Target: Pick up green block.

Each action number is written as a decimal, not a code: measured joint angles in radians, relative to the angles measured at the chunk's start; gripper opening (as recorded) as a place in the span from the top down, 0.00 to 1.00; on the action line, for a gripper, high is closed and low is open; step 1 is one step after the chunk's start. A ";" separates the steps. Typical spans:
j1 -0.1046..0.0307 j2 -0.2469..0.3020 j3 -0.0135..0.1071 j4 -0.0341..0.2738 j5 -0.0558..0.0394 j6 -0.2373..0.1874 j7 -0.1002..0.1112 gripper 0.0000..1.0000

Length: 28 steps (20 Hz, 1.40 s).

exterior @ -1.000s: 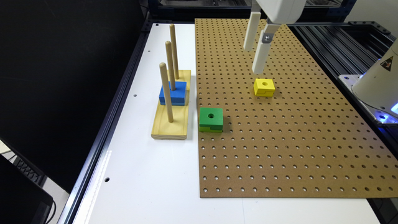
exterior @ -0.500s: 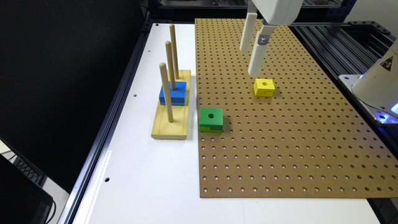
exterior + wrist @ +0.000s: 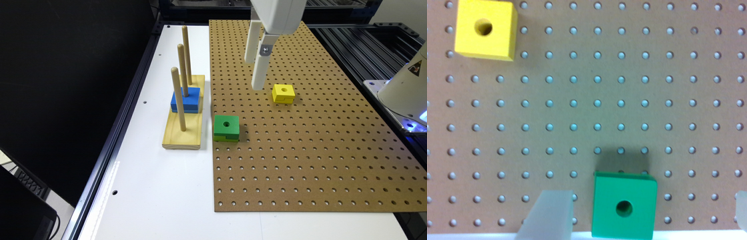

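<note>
Gripper (image 3: 255, 75) wide apart and empty, above pegboard (image 3: 317, 150), well clear of green block (image 3: 226, 127)

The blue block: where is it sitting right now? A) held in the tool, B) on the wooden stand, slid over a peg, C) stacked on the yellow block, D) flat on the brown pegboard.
B: the blue block sits on the wooden stand, a peg through it, off the pegboard.
</note>
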 joint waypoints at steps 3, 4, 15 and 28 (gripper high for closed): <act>-0.001 0.023 0.000 0.000 -0.0006 0.020 0.000 0.00; -0.001 0.031 0.000 0.000 -0.0007 0.026 0.000 0.00; -0.002 0.087 0.000 -0.001 -0.0028 0.070 0.000 0.00; -0.010 0.150 -0.001 0.000 -0.0140 0.128 0.000 0.00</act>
